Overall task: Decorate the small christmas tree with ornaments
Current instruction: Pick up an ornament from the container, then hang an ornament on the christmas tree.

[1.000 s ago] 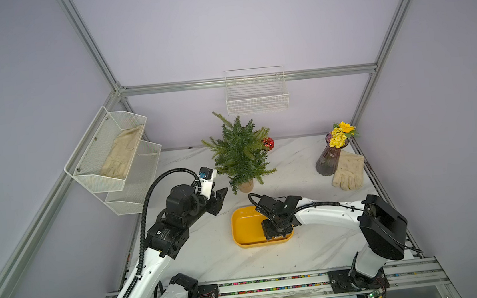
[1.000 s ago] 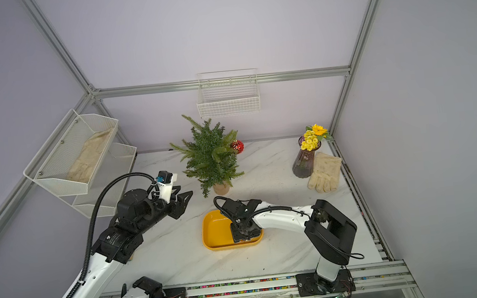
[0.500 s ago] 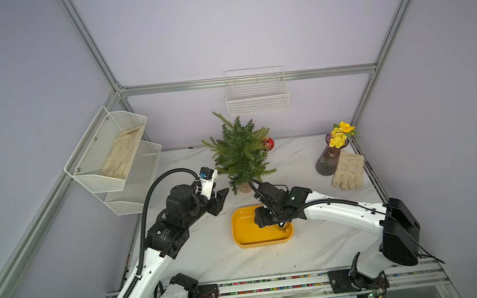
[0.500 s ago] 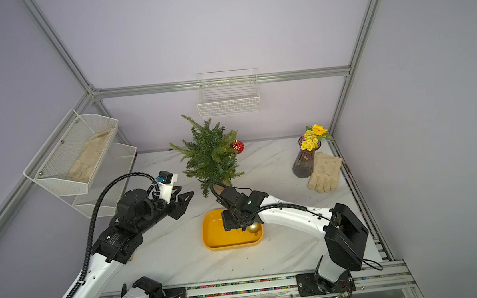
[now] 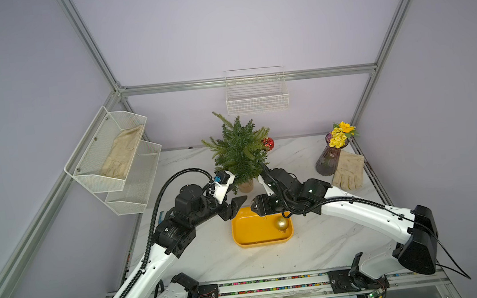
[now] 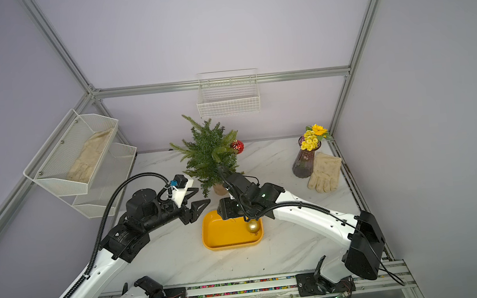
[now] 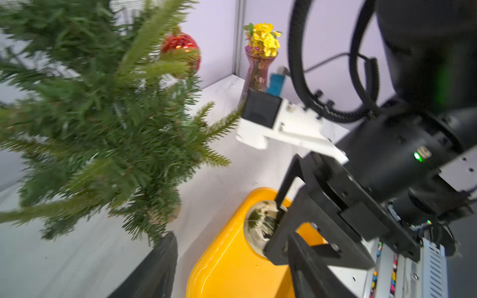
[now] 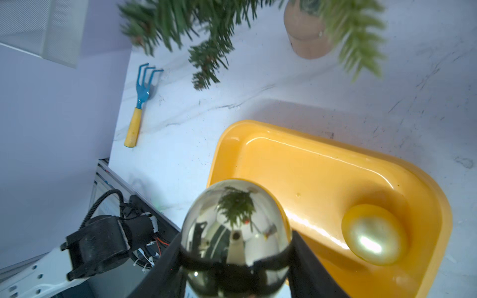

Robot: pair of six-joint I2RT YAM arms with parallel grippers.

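- Your right end effector (image 8: 236, 258) is clamped on the mirrored bauble (image 8: 232, 219), over the rim of the yellow tray (image 8: 284, 130).
- Your left end effector (image 5: 238, 206) stands wide with nothing in it, just beside the tray and facing the right one.
- The gold bauble (image 5: 282, 224) lies in a tray corner.
- The small christmas tree (image 5: 239, 152) is upright at the back of the counter (image 5: 315, 246), just behind both arms.
- The red bauble (image 5: 267, 143) hangs on a branch on the side toward the vase (image 5: 328, 160).

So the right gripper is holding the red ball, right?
Not red. The right gripper is holding the mirrored silver ball, as the right wrist view shows. The red ball is on the tree.
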